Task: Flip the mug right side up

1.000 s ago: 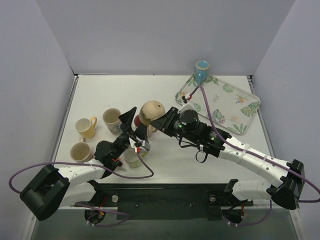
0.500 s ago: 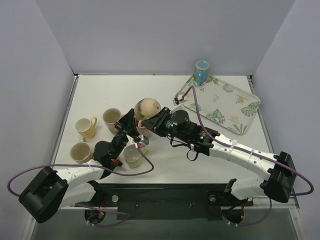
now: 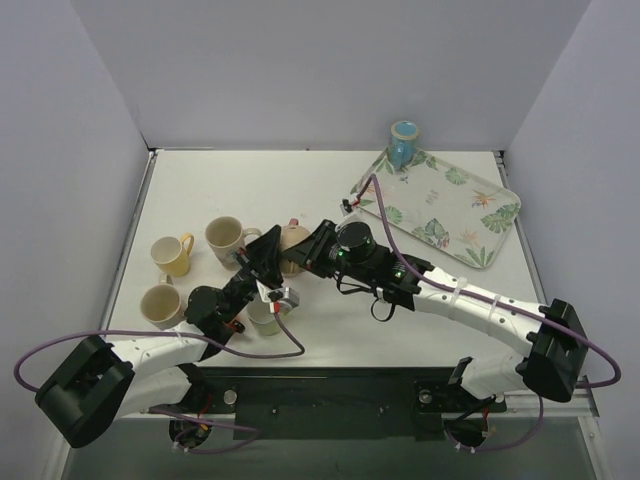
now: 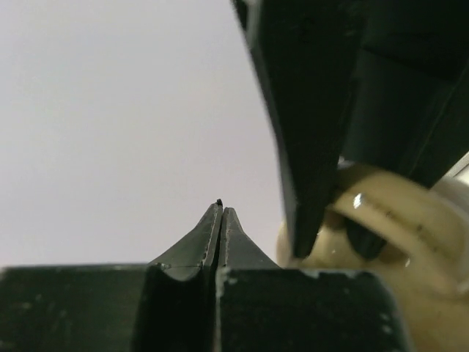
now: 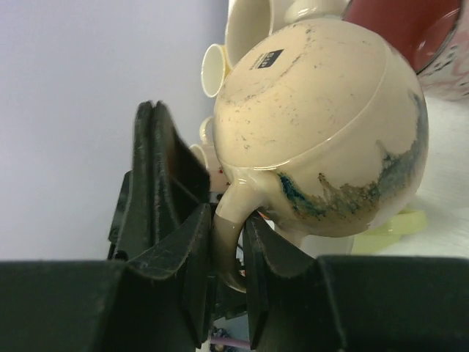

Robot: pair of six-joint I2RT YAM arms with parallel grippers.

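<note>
Right tool [image 5: 228, 246] clamped on handle [image 5: 236, 196] of mug [image 5: 322, 125]. I hold mug mid-counter [image 3: 330, 190] among other cups [image 3: 225, 238], labelled base tilted up, mouth down. Left tool [image 4: 221, 220] closed on nothing, just beside. Grasp done; righting not yet done. Left: rotate, set down, release.

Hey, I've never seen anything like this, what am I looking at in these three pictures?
Two robot arms, left and right, are bolted to a white table. The wide picture looks down from above; the other two come from a camera on each wrist. The right claw pinches the handle of a round speckled beige mug, whose labelled base faces that camera. The left claw is shut on nothing. Also there: a yellow mug, a cream mug, a leaf-print tray and a blue cup.
</note>
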